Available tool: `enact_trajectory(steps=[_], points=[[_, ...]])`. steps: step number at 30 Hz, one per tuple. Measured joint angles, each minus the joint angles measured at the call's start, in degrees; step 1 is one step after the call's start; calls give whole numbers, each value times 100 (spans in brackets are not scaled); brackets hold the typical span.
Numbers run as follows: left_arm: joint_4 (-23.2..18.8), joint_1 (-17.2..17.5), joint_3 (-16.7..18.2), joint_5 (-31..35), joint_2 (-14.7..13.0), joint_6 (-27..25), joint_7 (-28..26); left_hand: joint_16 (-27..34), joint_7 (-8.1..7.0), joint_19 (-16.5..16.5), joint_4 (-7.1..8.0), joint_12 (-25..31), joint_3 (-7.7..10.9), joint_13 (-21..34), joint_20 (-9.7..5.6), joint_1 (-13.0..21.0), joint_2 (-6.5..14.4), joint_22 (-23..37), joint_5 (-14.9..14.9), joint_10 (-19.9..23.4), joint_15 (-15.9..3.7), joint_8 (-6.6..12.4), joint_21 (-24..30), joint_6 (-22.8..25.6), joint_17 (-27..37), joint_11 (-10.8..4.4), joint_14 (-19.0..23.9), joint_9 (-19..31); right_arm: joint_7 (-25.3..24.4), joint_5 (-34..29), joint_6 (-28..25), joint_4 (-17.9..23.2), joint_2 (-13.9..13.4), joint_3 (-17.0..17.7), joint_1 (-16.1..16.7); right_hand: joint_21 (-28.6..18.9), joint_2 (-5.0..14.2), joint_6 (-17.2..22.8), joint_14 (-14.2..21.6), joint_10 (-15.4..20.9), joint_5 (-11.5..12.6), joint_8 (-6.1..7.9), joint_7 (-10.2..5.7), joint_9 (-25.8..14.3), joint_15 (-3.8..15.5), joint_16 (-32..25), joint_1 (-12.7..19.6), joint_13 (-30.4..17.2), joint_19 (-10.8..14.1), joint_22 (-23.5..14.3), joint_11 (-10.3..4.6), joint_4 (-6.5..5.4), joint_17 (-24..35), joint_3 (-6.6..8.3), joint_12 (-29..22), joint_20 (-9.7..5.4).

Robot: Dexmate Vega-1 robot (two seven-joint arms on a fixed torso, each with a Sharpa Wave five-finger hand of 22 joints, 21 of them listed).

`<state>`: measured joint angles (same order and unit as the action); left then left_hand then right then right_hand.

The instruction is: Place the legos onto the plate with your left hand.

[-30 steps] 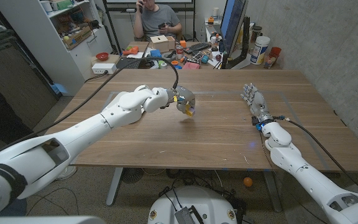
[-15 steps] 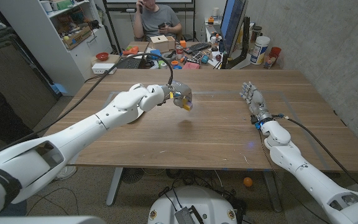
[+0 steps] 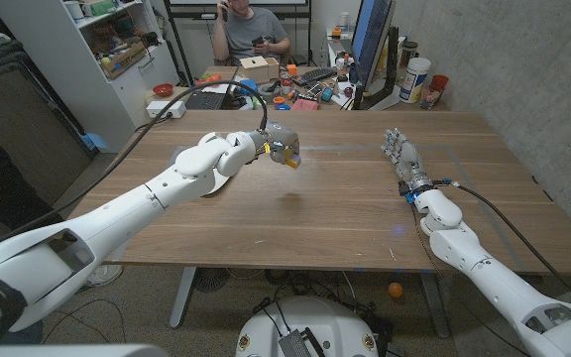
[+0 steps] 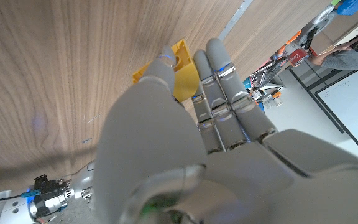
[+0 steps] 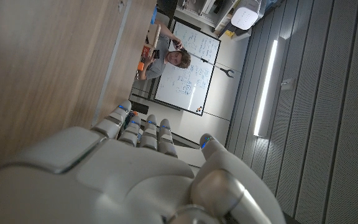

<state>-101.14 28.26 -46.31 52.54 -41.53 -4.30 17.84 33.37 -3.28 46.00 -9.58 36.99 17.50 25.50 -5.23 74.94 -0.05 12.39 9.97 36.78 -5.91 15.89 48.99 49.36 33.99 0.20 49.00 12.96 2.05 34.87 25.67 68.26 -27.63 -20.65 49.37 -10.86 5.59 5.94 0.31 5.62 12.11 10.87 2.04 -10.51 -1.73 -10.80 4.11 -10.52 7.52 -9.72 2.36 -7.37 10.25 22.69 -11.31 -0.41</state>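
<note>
Yellow plastic lego brick sits pinched in your left hand, lifted off the wooden table for carrying toward nine o'clock, while your right hand waits empty, fingers apart.

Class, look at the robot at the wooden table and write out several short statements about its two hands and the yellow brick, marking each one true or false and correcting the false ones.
1. The left hand holds a yellow lego brick. True.
2. The brick lies on the table. False: it is held up above the wood, in the left hand's fingers.
3. The right hand holds a second brick. False: it holds nothing, its fingers straight.
4. The right hand is by the table's right side, apart from the left hand. True.
5. A person sits behind the table's far edge. True.
</note>
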Motion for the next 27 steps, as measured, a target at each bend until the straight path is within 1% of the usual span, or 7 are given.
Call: enact_trajectory(steps=[3,4,5,13,17,27], points=[[-46,42,48,12,-27,-52,-17,-2,-9,0,0,0,0,0,0,0,0,0,0,0,0,-6,38,11,16,0,0,0,-15,-30,-21,4,-3,-5,-11,0,0,0,0,0,0,0,0,0,0,0,0,0,-31,0,0,0,0,0,0,32],[-55,53,62,12,-33,-52,-17,-2,-9,0,0,0,0,0,0,0,0,0,0,0,-1,-17,43,11,16,0,1,0,-19,-35,-27,4,-3,-5,-11,0,0,0,0,0,0,0,0,0,0,0,0,0,-31,0,0,0,0,0,0,31],[-67,67,75,43,-38,-183,-41,-2,3,1,0,0,0,0,0,1,-1,0,0,0,-1,-22,43,23,16,0,2,0,-21,-41,-31,9,-6,-23,-35,0,0,0,0,0,0,0,0,0,0,0,0,0,-31,0,0,0,0,0,0,31],[-148,147,160,81,-98,-396,-82,-3,9,-9,4,0,4,0,-9,8,-8,-14,29,0,-3,-39,136,30,41,-1,22,-1,-30,-82,-51,8,-6,-55,-91,0,0,0,0,0,0,0,0,0,0,0,0,0,-31,0,0,0,0,0,0,31],[-179,180,189,93,-110,-491,-91,-37,-20,-9,5,-1,4,1,-9,15,-15,-14,30,1,-21,-45,161,60,42,-2,41,-1,-31,-98,-58,-2,5,-67,-125,0,0,0,0,0,0,0,0,0,0,0,0,0,-31,0,0,0,0,0,0,31],[-258,264,276,132,-173,-858,-85,-47,-18,-8,-4,-10,29,1,-9,15,-15,-20,29,55,-11,-65,237,61,42,10,51,25,-36,-136,-74,-35,28,-108,-189,0,0,0,0,0,0,0,0,0,0,0,0,0,-31,0,0,0,0,0,0,31]])
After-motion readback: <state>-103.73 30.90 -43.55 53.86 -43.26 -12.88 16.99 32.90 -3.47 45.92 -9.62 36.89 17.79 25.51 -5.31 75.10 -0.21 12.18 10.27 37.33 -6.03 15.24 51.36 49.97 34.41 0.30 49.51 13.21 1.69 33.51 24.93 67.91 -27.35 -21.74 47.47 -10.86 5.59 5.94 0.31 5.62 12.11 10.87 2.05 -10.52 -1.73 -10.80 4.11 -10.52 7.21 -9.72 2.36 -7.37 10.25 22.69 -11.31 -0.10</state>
